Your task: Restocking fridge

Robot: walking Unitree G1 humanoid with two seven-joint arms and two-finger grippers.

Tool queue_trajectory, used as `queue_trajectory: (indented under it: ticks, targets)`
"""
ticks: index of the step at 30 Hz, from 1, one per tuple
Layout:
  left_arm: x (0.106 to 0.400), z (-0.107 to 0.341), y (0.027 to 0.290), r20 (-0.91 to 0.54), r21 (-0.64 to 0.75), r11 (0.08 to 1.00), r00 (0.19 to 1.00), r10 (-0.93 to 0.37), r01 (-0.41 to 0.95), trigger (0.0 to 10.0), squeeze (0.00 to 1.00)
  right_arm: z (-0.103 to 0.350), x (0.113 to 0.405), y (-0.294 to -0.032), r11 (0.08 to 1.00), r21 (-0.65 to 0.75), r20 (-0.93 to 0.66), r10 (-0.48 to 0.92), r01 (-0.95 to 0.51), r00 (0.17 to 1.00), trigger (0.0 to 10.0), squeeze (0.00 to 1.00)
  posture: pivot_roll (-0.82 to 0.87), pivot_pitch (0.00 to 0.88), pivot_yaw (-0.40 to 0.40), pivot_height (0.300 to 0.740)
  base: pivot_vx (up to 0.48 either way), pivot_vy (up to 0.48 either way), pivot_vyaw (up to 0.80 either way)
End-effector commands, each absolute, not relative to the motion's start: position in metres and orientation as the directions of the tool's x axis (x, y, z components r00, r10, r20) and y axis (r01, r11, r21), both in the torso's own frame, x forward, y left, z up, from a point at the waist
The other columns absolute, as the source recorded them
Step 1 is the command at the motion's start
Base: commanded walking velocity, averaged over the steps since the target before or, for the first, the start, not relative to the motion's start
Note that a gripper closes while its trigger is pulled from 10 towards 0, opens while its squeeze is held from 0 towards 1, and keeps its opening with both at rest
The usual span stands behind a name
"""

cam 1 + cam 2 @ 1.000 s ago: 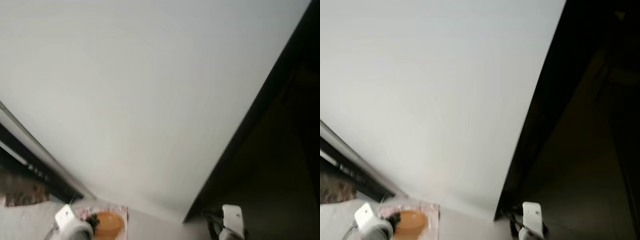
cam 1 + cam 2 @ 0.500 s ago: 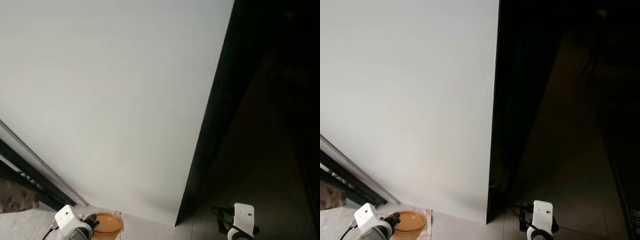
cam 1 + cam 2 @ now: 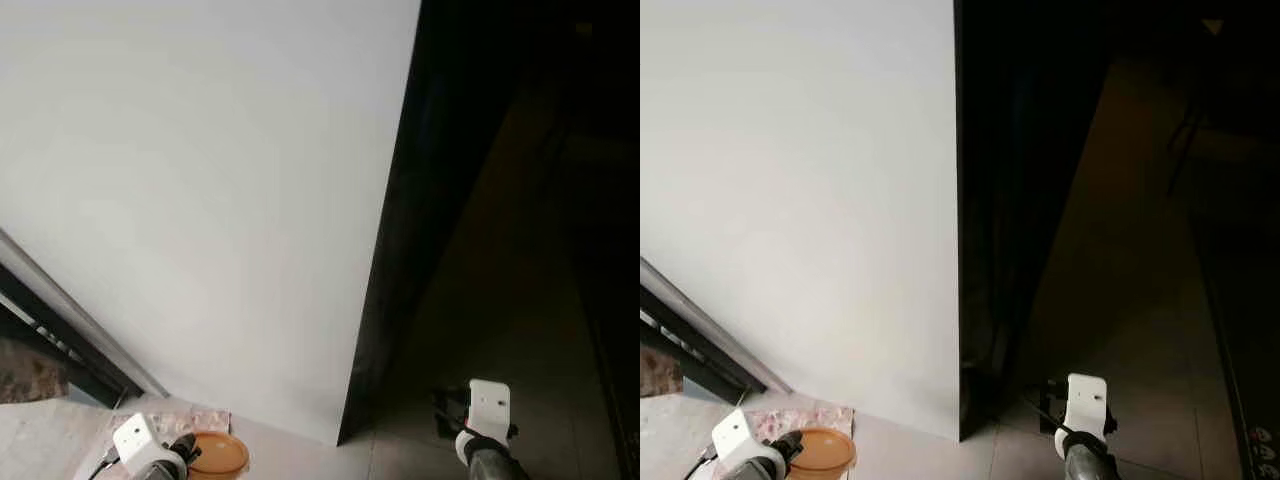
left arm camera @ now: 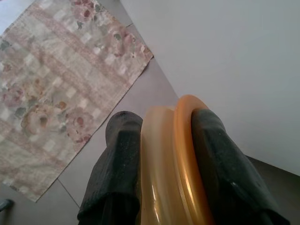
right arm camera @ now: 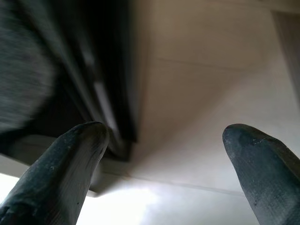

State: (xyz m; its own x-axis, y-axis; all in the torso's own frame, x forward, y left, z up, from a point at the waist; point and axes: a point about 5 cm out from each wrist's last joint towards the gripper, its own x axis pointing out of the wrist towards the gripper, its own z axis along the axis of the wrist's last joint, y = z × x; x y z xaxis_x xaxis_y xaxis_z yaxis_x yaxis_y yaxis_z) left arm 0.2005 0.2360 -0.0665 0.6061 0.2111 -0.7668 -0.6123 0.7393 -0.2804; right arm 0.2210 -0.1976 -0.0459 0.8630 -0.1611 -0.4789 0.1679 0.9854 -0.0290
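Note:
A big white panel [image 3: 200,200], seemingly the fridge's door or side, stands right in front of me, its right edge meeting a dark opening [image 3: 480,200]. Low on the left, my left gripper [image 4: 166,124] is shut on the rim of a translucent orange bowl [image 4: 173,178], held on edge between the two black fingers [image 4: 123,140]. The bowl [image 3: 218,455] also appears just above the floor beside my left wrist [image 3: 140,445]. My right gripper [image 5: 166,136] hangs open with nothing in it, near the panel's lower corner, by my right wrist [image 3: 487,415].
A floral mat [image 4: 61,79] lies on the tiled floor below the bowl. A dark slanted rail [image 3: 50,340] runs at the far left. The area right of the panel is dim, with grey floor [image 3: 1140,330].
The view has swung: the white panel's right edge now sits further left and more upright, with more dark space showing. The bowl stays in my left gripper.

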Motion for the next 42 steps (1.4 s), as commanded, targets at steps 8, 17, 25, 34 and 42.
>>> queue_trajectory:
  ticks: [8, 17, 25, 34, 42]
  targets:
    - [0.195, -0.069, 0.237, -0.778, -0.267, 0.739, 0.591, 0.214, -0.619, 10.0, 0.0, -0.039, 0.227, -0.203, 0.981, -0.062, -0.43, -0.195, 0.186, 0.881, 10.0, 0.0, 0.01, 0.048, 0.025, 0.74, 0.0, 0.0, 0.0]
    - [0.192, -0.072, 0.234, -0.784, -0.257, 0.749, 0.585, 0.207, -0.61, 10.0, 0.0, -0.031, 0.222, -0.211, 0.949, -0.077, -0.335, -0.314, 0.307, 0.888, 10.0, 0.0, 0.01, 0.047, 0.017, 0.74, 0.0, 0.0, 0.0]
    - [0.192, -0.072, 0.235, -0.782, -0.254, 0.752, 0.587, 0.209, -0.608, 10.0, 0.0, -0.018, 0.219, -0.219, 0.937, -0.106, -0.229, -0.347, 0.332, 0.909, 10.0, 0.0, 0.0, 0.047, 0.018, 0.74, 0.0, 0.0, 0.0]
    - [0.195, -0.07, 0.235, -0.776, -0.261, 0.748, 0.594, 0.213, -0.61, 10.0, 0.0, 0.01, 0.247, -0.203, 0.974, -0.095, -0.097, -0.216, 0.207, 0.971, 10.0, 0.0, 0.0, 0.048, 0.014, 0.74, 0.0, 0.0, 0.0]
    - [0.192, -0.072, 0.233, -0.78, -0.26, 0.748, 0.589, 0.21, -0.611, 10.0, 0.0, 0.019, 0.249, -0.194, 0.982, -0.069, -0.05, -0.178, 0.174, 0.983, 10.0, 1.0, 0.0, 0.043, 0.015, 0.74, 0.0, 0.0, 0.0]
